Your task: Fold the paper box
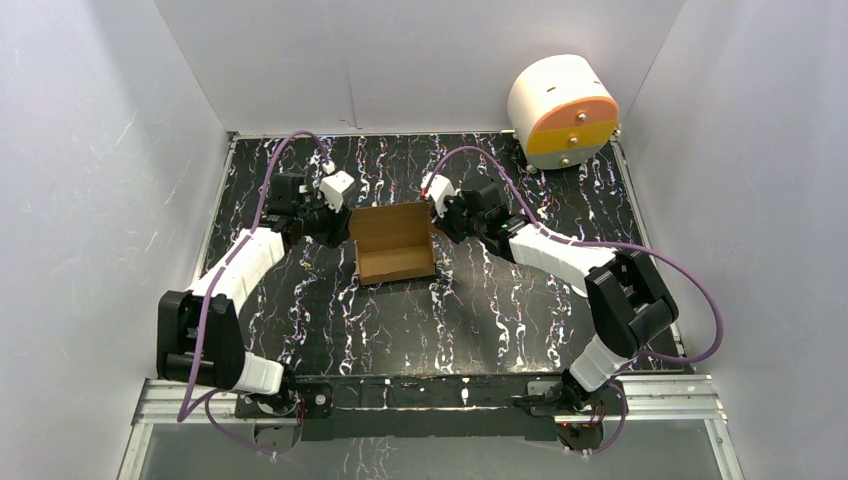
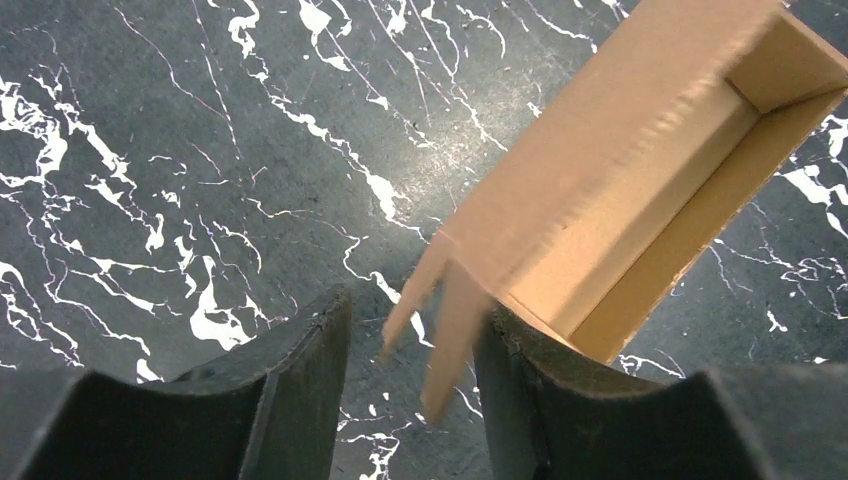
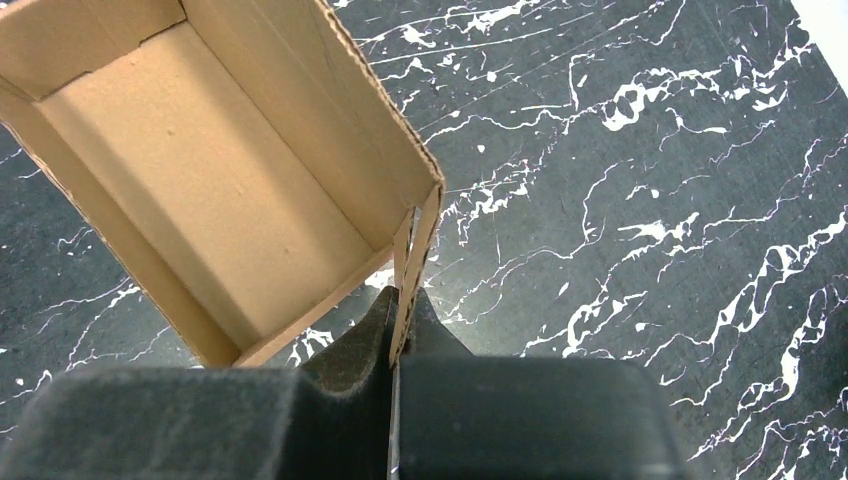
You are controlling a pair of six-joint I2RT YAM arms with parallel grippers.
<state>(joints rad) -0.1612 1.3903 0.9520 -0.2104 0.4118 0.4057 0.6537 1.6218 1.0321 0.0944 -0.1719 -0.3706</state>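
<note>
The paper box (image 1: 395, 243) is a small brown cardboard carton, open at the top, on the black marbled table between both arms. My right gripper (image 3: 400, 300) is shut on a doubled flap (image 3: 415, 250) that sticks out from the box's (image 3: 200, 180) corner; in the top view it (image 1: 437, 215) is at the box's far right corner. My left gripper (image 2: 415, 310) is open at the far left corner (image 1: 345, 222). Two thin flaps (image 2: 455, 330) of the box (image 2: 620, 170) hang between its fingers, close to the right finger (image 2: 520, 380), unclamped and blurred.
A white cylinder with an orange-and-yellow face (image 1: 562, 108) sits at the back right corner. White walls close in the table (image 1: 480, 310) on the left, back and right. The arms' bases stand on a metal rail (image 1: 430, 395) at the near edge.
</note>
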